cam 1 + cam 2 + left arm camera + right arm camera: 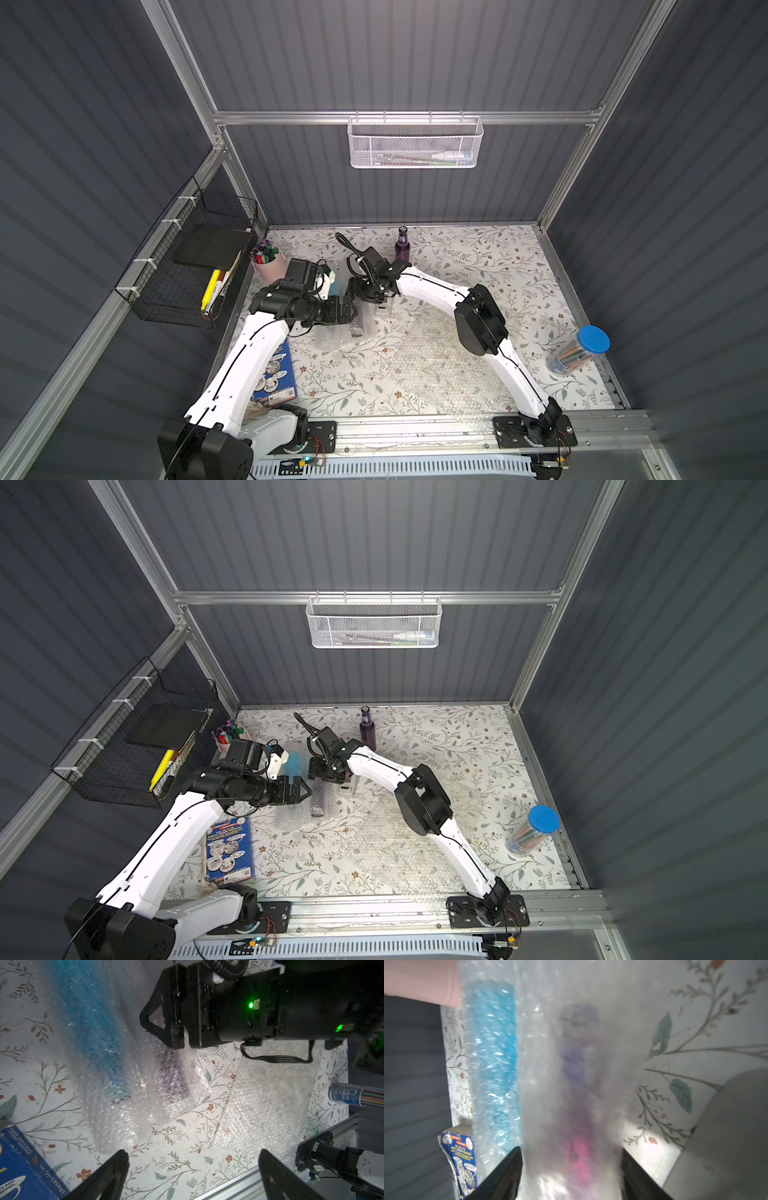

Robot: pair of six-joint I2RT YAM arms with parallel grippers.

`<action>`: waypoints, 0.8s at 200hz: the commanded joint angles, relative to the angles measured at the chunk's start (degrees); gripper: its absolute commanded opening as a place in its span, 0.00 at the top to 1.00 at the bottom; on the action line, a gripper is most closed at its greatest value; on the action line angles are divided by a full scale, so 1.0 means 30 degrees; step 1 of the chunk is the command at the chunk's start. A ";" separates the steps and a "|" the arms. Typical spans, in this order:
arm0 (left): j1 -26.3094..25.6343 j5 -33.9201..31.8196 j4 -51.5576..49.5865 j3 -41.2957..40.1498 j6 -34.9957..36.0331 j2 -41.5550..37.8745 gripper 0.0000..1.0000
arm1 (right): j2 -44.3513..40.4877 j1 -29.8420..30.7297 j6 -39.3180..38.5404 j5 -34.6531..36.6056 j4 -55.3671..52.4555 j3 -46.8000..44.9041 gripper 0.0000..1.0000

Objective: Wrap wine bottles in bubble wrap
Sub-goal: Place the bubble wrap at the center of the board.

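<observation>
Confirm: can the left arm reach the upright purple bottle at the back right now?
Probably not directly. The right arm lies across the path between the open left gripper and the upright purple bottle, its wrist close beside it.

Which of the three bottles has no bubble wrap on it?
The purple bottle standing upright by the back wall; the blue bottle and other purple bottle lie wrapped.

Wrapped blue bottle (91, 1028) lies beside wrapped purple bottle (173, 1076).
</observation>
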 commanded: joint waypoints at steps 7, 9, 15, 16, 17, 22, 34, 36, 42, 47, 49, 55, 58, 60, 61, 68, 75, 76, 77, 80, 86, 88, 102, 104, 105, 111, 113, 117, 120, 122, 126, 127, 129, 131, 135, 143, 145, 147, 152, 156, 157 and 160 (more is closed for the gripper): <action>0.0094 0.0799 -0.0025 -0.0128 0.0419 0.0033 0.01 | -0.1163 -0.0092 0.0283 -0.0462 0.0055 0.0536 0.25; 0.0105 0.0851 -0.0026 -0.0127 0.0397 0.0025 0.01 | -0.1258 -0.0091 0.0289 -0.0509 0.0037 0.0480 0.25; 0.0108 0.1020 0.0006 -0.0092 0.0365 -0.0003 0.01 | -0.1617 -0.0128 0.0269 -0.0604 0.0000 0.0280 0.24; 0.0108 0.1057 0.0020 -0.0095 0.0363 0.0000 0.00 | -0.1683 -0.0143 0.0251 -0.0628 -0.0004 0.0239 0.24; 0.0108 0.1075 0.0012 -0.0096 0.0362 -0.0013 0.01 | -0.1760 -0.0151 0.0242 -0.0625 -0.0006 0.0189 0.24; 0.0101 0.1206 0.0008 -0.0043 0.0361 -0.0048 0.01 | -0.2080 -0.0179 0.0163 -0.0582 -0.0084 -0.0044 0.24; 0.0109 0.1685 -0.0031 0.0113 0.0361 -0.0082 0.00 | -0.3313 -0.0284 -0.0056 -0.0624 -0.0205 -0.0972 0.24; 0.0109 0.1711 -0.0027 0.0131 0.0339 -0.0077 0.01 | -0.3553 -0.0300 -0.0096 -0.0681 -0.0189 -0.1266 0.24; 0.0109 0.2006 0.0024 0.0163 0.0317 -0.0129 0.00 | -0.4347 -0.0375 -0.0245 -0.0881 0.0047 -0.2137 0.24; 0.0109 0.2293 0.0100 0.0191 0.0303 -0.0166 0.01 | -0.5087 -0.0415 -0.0394 -0.0899 0.0236 -0.2809 0.23; 0.0109 0.2426 0.0116 0.0202 0.0302 -0.0156 0.01 | -0.5396 -0.0421 -0.0429 -0.0838 0.0317 -0.3161 0.24; 0.0101 0.2781 0.0214 0.0201 0.0302 -0.0169 0.01 | -0.6381 -0.0462 -0.0621 -0.0457 0.0550 -0.4299 0.23; 0.0119 0.2886 0.0257 0.0196 0.0302 -0.0158 0.01 | -0.6876 -0.0479 -0.0742 -0.0272 0.0626 -0.4836 0.24; 0.0111 0.2985 0.0309 0.0210 0.0302 -0.0169 0.01 | -0.7205 -0.0518 -0.0831 -0.0161 0.0678 -0.5345 0.23; 0.0110 0.3020 0.0332 0.0217 0.0302 -0.0171 0.01 | -0.7378 -0.0529 -0.0915 -0.0128 0.0716 -0.5459 0.23; 0.0108 0.3232 0.0493 0.0168 0.0428 -0.0118 0.01 | -0.8523 -0.0685 -0.1377 0.0126 0.0892 -0.6740 0.23; 0.0109 0.3319 0.0508 0.0040 0.0836 -0.0143 0.01 | -0.9545 -0.0940 -0.1839 0.0219 0.1012 -0.7929 0.22; 0.0109 0.3334 0.0505 0.0015 0.0891 -0.0129 0.01 | -0.9719 -0.0989 -0.1873 0.0238 0.1030 -0.8187 0.22; 0.0094 0.3342 0.0518 0.0003 0.0919 -0.0122 0.00 | -0.9879 -0.1028 -0.1948 0.0233 0.1038 -0.8316 0.22; 0.0107 0.3334 0.0555 -0.0089 0.0896 -0.0111 0.01 | -1.0280 -0.1147 -0.2149 0.0258 0.1046 -0.8842 0.22; 0.0109 0.3238 0.1197 -0.0257 0.0539 -0.0058 0.01 | -1.1175 -0.1381 -0.2662 0.0257 0.1138 -0.9815 0.22; 0.0109 0.3277 0.1393 -0.0335 0.0420 -0.0078 0.01 | -1.1466 -0.1461 -0.2964 0.0279 0.1158 -1.0024 0.22; 0.0080 0.4227 0.2373 -0.0795 -0.0152 0.0080 0.01 | -1.3309 -0.1827 -0.4465 0.1297 0.0655 -1.1952 0.19; 0.0079 0.4279 0.2515 -0.0865 -0.0236 0.0103 0.01 | -1.3494 -0.1873 -0.4589 0.1564 0.0466 -1.2171 0.19; 0.0079 0.4312 0.2578 -0.0906 -0.0275 0.0097 0.01 | -1.3642 -0.1880 -0.4669 0.1716 0.0361 -1.2227 0.19; 0.0052 0.4523 0.2906 -0.1025 -0.0527 0.0170 0.01 | -1.4329 -0.2017 -0.5042 0.2608 -0.0240 -1.2817 0.17; 0.0028 0.4617 0.3022 -0.1077 -0.0601 0.0176 0.01 | -1.4532 -0.2089 -0.5173 0.2917 -0.0447 -1.3002 0.17; -0.0001 0.4696 0.3283 -0.1186 -0.0749 0.0208 0.00 | -1.4929 -0.2263 -0.5404 0.3304 -0.0768 -1.3402 0.16; -0.0048 0.4788 0.3475 -0.1281 -0.0877 0.0204 0.01 | -1.5203 -0.2367 -0.5482 0.3527 -0.0989 -1.3657 0.16; -0.0099 0.4830 0.3603 -0.1316 -0.0937 0.0251 0.01 | -1.5366 -0.2498 -0.5495 0.3623 -0.1132 -1.3937 0.15; -0.0212 0.4850 0.3867 -0.1412 -0.1105 0.0240 0.01 | -1.5707 -0.2788 -0.5483 0.3934 -0.1446 -1.4358 0.15; -0.0242 0.4847 0.3927 -0.1429 -0.1134 0.0253 0.01 | -1.5803 -0.2880 -0.5423 0.4000 -0.1547 -1.4419 0.15; -0.0323 0.4830 0.4046 -0.1471 -0.1170 0.0285 0.01 | -1.5985 -0.3037 -0.5312 0.4093 -0.1667 -1.4641 0.15; -0.0388 0.4803 0.4142 -0.1510 -0.1245 0.0293 0.01 | -1.6155 -0.3237 -0.5175 0.4212 -0.1843 -1.4850 0.15; -0.0582 0.4769 0.4322 -0.1580 -0.1345 0.0318 0.01 | -1.6454 -0.3635 -0.4859 0.4210 -0.1992 -1.5323 0.15; -0.0936 0.4633 0.4594 -0.1688 -0.1540 0.0450 0.01 | -1.7160 -0.4351 -0.4521 0.4083 -0.2031 -1.6544 0.15; -0.1010 0.4630 0.4681 -0.1682 -0.1587 0.0466 0.01 | -1.7269 -0.4488 -0.4479 0.4165 -0.2015 -1.6783 0.15; -0.1108 0.4607 0.4733 -0.1732 -0.1642 0.0507 0.01 | -1.7443 -0.4633 -0.4476 0.4244 -0.1982 -1.7033 0.15; -0.1303 0.4560 0.4919 -0.1803 -0.1775 0.0605 0.00 | -1.7789 -0.4912 -0.4495 0.4650 -0.1920 -1.7743 0.15; -0.1468 0.4558 0.5092 -0.1869 -0.1875 0.0681 0.01 | -1.8020 -0.5118 -0.4362 0.5129 -0.1918 -1.8168 0.15; -0.1500 0.4554 0.5140 -0.1877 -0.1885 0.0708 0.01 | -1.8058 -0.5144 -0.4306 0.5286 -0.1930 -1.8346 0.15; -0.1638 0.4588 0.5267 -0.1899 -0.1949 0.0769 0.01 | -1.8158 -0.5298 -0.4085 0.5694 -0.1918 -1.8735 0.15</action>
